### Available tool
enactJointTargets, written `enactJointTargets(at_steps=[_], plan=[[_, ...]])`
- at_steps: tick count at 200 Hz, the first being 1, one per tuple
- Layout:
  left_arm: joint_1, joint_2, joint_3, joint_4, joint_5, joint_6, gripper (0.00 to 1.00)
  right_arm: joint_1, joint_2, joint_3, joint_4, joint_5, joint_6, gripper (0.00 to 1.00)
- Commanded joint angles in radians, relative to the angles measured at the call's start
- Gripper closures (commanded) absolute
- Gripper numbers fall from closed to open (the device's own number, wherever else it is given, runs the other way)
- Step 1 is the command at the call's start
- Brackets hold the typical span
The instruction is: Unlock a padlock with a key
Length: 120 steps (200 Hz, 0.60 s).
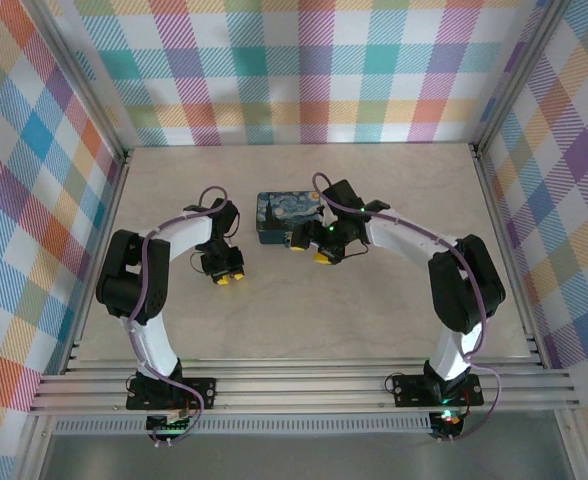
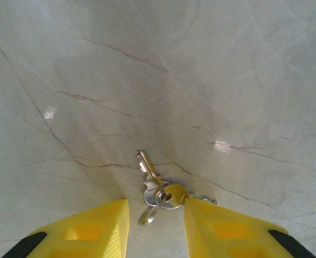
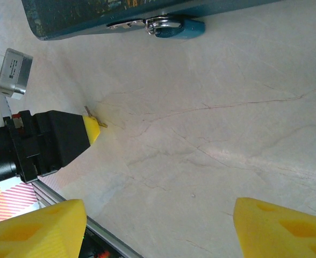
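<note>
While left gripper (image 2: 156,209) stands partly open with the keys (image 2: 163,194) between its fingertips (image 2: 110,226), right gripper (image 3: 159,209) gapes wide, padlock (image 3: 178,28) well ahead, hanging on the tin (image 3: 93,13).

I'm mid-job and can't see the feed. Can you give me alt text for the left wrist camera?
A small bunch of silver keys on a ring lies on the pale, veined table. It sits at the mouth of the open left gripper, with one yellow finger on either side of it.
</note>
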Motion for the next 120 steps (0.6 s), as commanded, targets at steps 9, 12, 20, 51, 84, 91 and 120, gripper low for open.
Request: enactJointTargets(at_steps=[9, 12, 20, 51, 84, 91, 120], plan=[[0.013, 0.005, -0.026, 0.039, -0.003, -0.015, 0.69, 0.001, 0.02, 0.035, -0.027, -0.015, -0.027, 0.27], [0.013, 0.003, -0.027, 0.042, -0.003, -0.016, 0.69, 0.001, 0.021, 0.035, -0.027, -0.016, -0.029, 0.27], [0.014, -0.004, -0.029, 0.046, -0.007, -0.018, 0.72, 0.0, 0.022, 0.036, -0.028, -0.017, -0.03, 0.27], [0.019, -0.007, -0.022, 0.048, -0.013, -0.019, 0.79, 0.001, 0.023, 0.041, -0.033, -0.014, -0.035, 0.27], [0.023, -0.001, -0.016, 0.05, -0.006, -0.008, 0.86, 0.001, 0.026, 0.045, -0.038, -0.016, -0.038, 0.27], [0.022, -0.001, -0.015, 0.05, -0.003, -0.006, 0.89, 0.001, 0.027, 0.045, -0.038, -0.016, -0.04, 0.27], [0.022, -0.015, -0.017, 0.051, 0.008, 0.003, 1.0, 0.001, 0.029, 0.045, -0.039, -0.018, -0.038, 0.27]])
